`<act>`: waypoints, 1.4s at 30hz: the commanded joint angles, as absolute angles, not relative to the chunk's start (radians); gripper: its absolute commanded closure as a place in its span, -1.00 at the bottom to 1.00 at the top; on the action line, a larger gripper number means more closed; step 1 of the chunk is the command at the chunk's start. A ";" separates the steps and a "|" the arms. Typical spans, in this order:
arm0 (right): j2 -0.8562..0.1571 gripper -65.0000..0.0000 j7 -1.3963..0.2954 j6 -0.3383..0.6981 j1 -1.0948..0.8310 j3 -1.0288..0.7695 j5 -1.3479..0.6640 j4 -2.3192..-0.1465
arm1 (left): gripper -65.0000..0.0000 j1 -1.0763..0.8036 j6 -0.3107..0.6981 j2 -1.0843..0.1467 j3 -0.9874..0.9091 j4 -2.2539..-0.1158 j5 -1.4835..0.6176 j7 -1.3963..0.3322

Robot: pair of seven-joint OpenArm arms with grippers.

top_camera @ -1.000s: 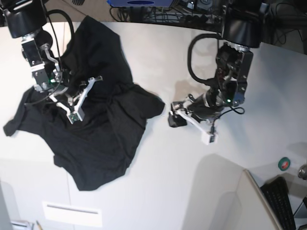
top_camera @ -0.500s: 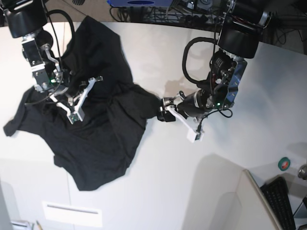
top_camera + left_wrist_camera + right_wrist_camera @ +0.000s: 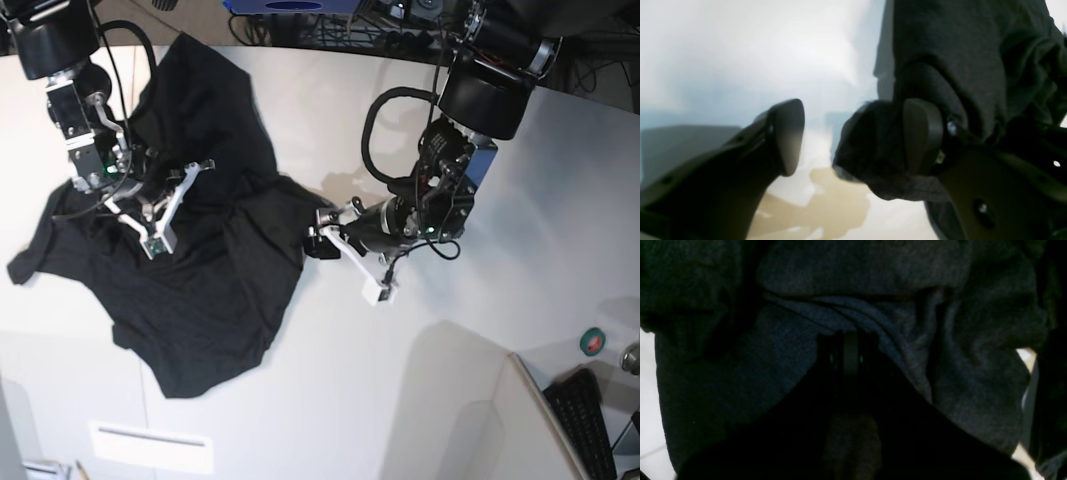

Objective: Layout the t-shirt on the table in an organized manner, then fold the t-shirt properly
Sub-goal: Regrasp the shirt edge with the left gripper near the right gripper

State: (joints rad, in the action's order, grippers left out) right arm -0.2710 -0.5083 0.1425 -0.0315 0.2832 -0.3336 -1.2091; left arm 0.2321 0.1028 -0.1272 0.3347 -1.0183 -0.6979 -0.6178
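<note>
Base view: t-shirt point(image 3: 195, 230) lies crumpled on the table point(image 3: 480, 330), not yet spread. Right gripper point(image 3: 150, 225) sits on top of the cloth near its middle, with shirt on every side of it. Left gripper point(image 3: 345, 260) is at the shirt's outer edge; the one corner of fabric reaches its upper finger, bare table lies under the lower one.

Left wrist view: left pincer stands open, a wide gap between its fingers point(image 3: 788, 136). A bunched lump of the t-shirt point(image 3: 940, 66) rests against the inner face of one finger; the other finger has only table point(image 3: 740, 50) beside it. Risk: if the jaws close now, they may catch just the tip of the hem, which could slip out once pulled. Closing lower may scrape the tabletop.

Right wrist view: right pincer point(image 3: 850, 353) is closed, tips buried in a dark fold of the t-shirt point(image 3: 873, 273). Whether cloth is truly pinched cannot be told; too dark. Risk: if it holds several layers, a pull by the left arm could drag the whole bundle instead of flattening it, or tighten the creases around the right tips.
</note>
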 commanded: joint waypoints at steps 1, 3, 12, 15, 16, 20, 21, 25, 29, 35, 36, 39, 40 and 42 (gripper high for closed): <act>-0.280 1.00 -0.650 0.107 -0.062 0.289 -0.280 -1.175 | -0.27 0.243 0.102 -0.130 0.335 -1.024 -0.704 -0.630; -0.280 1.00 -0.650 0.107 -0.061 0.289 -0.280 -1.175 | -0.01 0.245 0.102 -0.128 0.340 -1.024 -0.704 -0.630; -0.280 1.00 -0.648 0.107 -0.061 0.289 -0.280 -1.175 | 0.99 0.245 0.101 -0.137 0.331 -1.032 -0.704 -0.628; -0.280 1.00 -0.648 0.107 -0.061 0.289 -0.280 -1.175 | 1.00 0.248 0.101 -0.145 0.320 -1.032 -0.704 -0.625; -0.280 1.00 -0.648 0.107 -0.061 0.289 -0.280 -1.175 | 1.00 0.248 0.101 -0.153 0.303 -1.032 -0.704 -0.625; -0.280 1.00 -0.648 0.107 -0.061 0.289 -0.280 -1.175 | 1.00 0.246 0.101 -0.160 0.222 -1.032 -0.704 -0.630; -0.280 1.00 -0.648 0.107 -0.061 0.289 -0.280 -1.175 | 1.00 0.246 0.101 -0.162 0.205 -1.033 -0.704 -0.631; -0.280 1.00 -0.648 0.107 -0.061 0.289 -0.280 -1.175 | 1.00 0.234 0.101 -0.196 0.194 -1.087 -0.705 -0.641; -0.278 1.00 -0.648 0.107 -0.061 0.289 -0.280 -1.175 | 0.92 0.213 0.101 -0.180 0.183 -1.178 -0.705 -0.817; -0.278 1.00 -0.648 0.107 -0.062 0.289 -0.280 -1.175 | -0.78 0.170 0.101 -0.166 0.182 -1.221 -0.705 -0.831; -0.278 1.00 -0.648 0.107 -0.062 0.289 -0.280 -1.175 | -0.83 0.163 0.101 -0.165 0.182 -1.221 -0.705 -0.831; -0.278 1.00 -0.648 0.107 -0.062 0.289 -0.280 -1.175 | -0.71 0.159 0.101 -0.150 0.182 -1.218 -0.705 -0.829; -0.278 1.00 -0.648 0.107 -0.062 0.289 -0.280 -1.175 | -0.65 0.159 0.102 -0.139 0.182 -1.211 -0.705 -0.829; -0.278 1.00 -0.648 0.107 -0.062 0.289 -0.280 -1.175 | -0.56 0.166 0.102 -0.127 0.182 -1.185 -0.705 -0.829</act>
State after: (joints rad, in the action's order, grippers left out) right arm -0.2710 -0.5083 0.1425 -0.0315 0.2832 -0.3332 -1.2091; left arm 0.1482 0.0925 -0.1238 0.1844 -1.1732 -0.6903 -0.8375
